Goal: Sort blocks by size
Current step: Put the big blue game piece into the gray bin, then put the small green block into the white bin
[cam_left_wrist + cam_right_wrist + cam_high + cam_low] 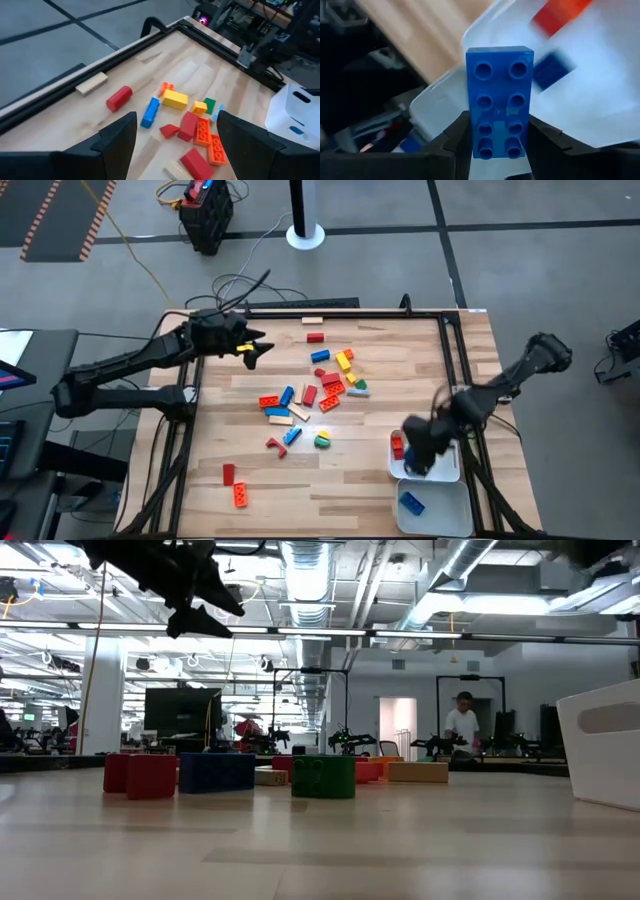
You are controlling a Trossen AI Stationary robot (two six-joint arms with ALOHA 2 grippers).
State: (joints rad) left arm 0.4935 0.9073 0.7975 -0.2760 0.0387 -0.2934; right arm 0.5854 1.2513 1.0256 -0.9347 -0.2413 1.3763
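Note:
Many blocks (320,385) lie scattered on the middle of the wooden table, red, orange, blue, yellow, green and tan; the left wrist view shows them (190,115) below. My left gripper (255,352) (175,130) hangs open above the table's far left part, clear of the blocks, with nothing between its fingers. My right gripper (418,460) (499,137) is over the white trays at the near right, shut on a long blue brick (500,95). One tray (445,475) holds a red brick (397,445). The nearer tray (450,515) holds a blue brick (411,502). My right gripper pinches the blue brick's two long sides (474,135) between its two fingers, near one end of the brick. The rest of the brick sticks out past the fingertips, studded face toward the wrist camera. It is lifted clear, above the trays.
Black frame rails (455,360) run along the table's sides and far edge. A tan block (312,321) and a red one (315,337) lie near the far edge; a red block (228,473) and an orange one (240,495) lie at the near left. A person (463,725) stands far behind.

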